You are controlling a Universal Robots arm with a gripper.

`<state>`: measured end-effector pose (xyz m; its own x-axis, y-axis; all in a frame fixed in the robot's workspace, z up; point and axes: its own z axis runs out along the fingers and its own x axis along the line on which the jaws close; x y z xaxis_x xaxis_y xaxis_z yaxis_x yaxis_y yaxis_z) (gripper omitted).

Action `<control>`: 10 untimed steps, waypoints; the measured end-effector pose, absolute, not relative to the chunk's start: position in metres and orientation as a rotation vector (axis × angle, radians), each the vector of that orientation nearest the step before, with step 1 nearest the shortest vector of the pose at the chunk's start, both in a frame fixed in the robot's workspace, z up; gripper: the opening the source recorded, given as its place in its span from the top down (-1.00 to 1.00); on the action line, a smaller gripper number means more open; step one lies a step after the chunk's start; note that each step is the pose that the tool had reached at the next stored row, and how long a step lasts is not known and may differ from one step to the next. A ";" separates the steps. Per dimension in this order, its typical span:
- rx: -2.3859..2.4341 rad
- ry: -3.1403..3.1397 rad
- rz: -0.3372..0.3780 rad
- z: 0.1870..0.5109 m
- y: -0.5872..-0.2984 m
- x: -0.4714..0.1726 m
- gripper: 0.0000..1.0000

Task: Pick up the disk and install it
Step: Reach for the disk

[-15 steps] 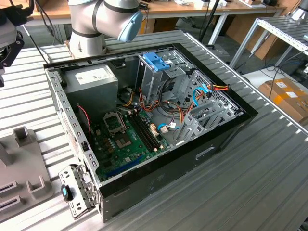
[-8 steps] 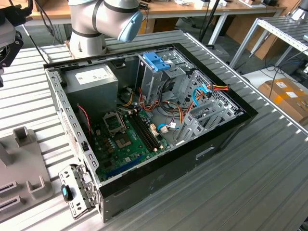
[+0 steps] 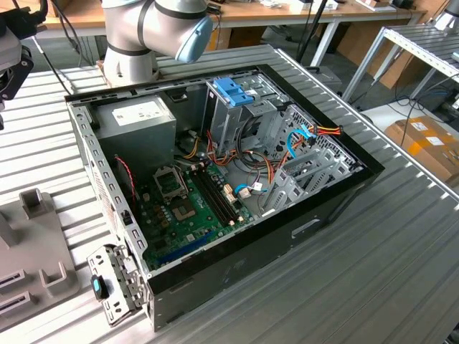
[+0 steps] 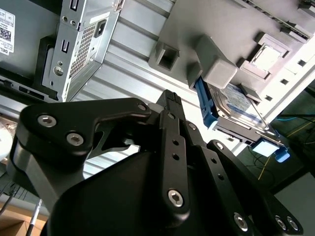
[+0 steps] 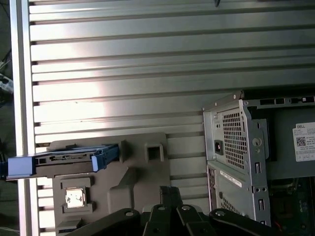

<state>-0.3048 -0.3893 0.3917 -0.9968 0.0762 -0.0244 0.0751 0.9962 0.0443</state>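
**Disk on edge in the grey holder, shut gripper close by**

The disk (image 5: 64,160) stands on its long edge in a slot of the grey moulded holder (image 5: 142,172), outside the open computer case (image 5: 236,147). The holder lies on the slatted metal table (image 5: 123,59), beside the case's perforated rear wall. In the second wrist view the disk (image 4: 231,103) shows part of its printed face and a blue side rail. A raised grey block (image 4: 216,69) of the holder (image 4: 182,29) stands just beside that rail. A small square metallic piece (image 5: 74,196) sits in a recess of the holder near the disk.

The gripper (image 5: 171,192) hangs over the holder's edge, apart from the disk. Its fingers are pressed together with nothing between them, as in the second wrist view (image 4: 170,98).

In the exterior view the case (image 3: 287,236) lies open on the table (image 3: 373,272), with the holder (image 3: 36,236) at the exterior view's left. Inside are a grey power-supply box (image 3: 136,118), a motherboard (image 3: 183,208) and a metal drive cage topped by a blue latch piece (image 3: 233,91). Orange and blue cables (image 3: 301,140) crowd around the cage.

In the first wrist view the disk shows edge-on, and one end runs out of the picture. The gripper's black links cover part of the holder in the first wrist view. The fingertips do not touch the holder.
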 end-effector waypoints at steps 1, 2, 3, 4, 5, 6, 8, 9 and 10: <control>0.118 3.112 0.068 0.392 -0.389 -0.305 0.79; 0.118 3.112 0.068 0.392 -0.389 -0.305 0.79; 0.118 3.112 0.068 0.392 -0.389 -0.305 0.79; 0.118 3.112 0.068 0.392 -0.389 -0.305 0.79; 0.118 3.113 0.068 0.392 -0.389 -0.305 0.79; 0.118 3.113 0.068 0.392 -0.389 -0.306 0.79; 0.118 3.113 0.068 0.392 -0.389 -0.307 0.79; 0.118 3.112 0.068 0.392 -0.389 -0.307 0.79; 0.118 3.113 0.068 0.392 -0.389 -0.308 0.79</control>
